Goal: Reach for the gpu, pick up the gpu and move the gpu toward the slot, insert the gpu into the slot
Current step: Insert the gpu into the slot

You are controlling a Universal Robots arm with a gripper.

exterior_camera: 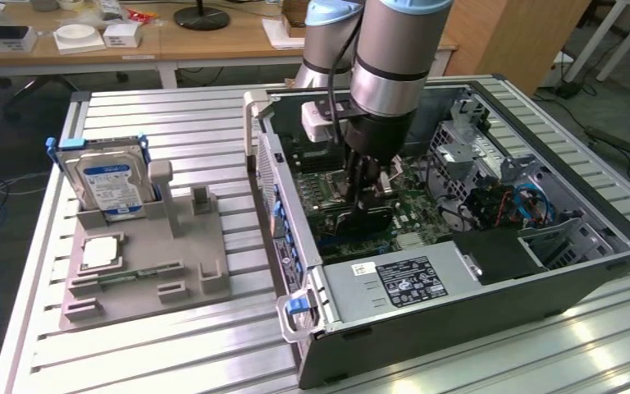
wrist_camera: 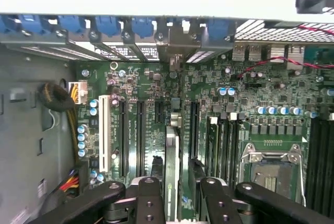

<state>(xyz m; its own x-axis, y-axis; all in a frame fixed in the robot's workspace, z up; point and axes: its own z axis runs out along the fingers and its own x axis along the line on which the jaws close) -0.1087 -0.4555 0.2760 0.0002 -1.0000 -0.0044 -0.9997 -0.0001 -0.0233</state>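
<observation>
Black gripper (wrist_camera: pixel 176 203) fingers (wrist_camera: pixel 150 200) were seen clamped on the gpu (wrist_camera: pixel 172 172), held edge-on just above a motherboard (wrist_camera: pixel 245 93) slot (wrist_camera: pixel 193 125) inside the computer case (exterior_camera: pixel 490 287), insertion judged under way, square alignment and downward pressure being required.

One gpu (wrist_camera: pixel 171 172), one computer case (exterior_camera: pixel 577 283), one hard drive (exterior_camera: pixel 108 182), one grey holder tray (exterior_camera: pixel 145 275).
</observation>
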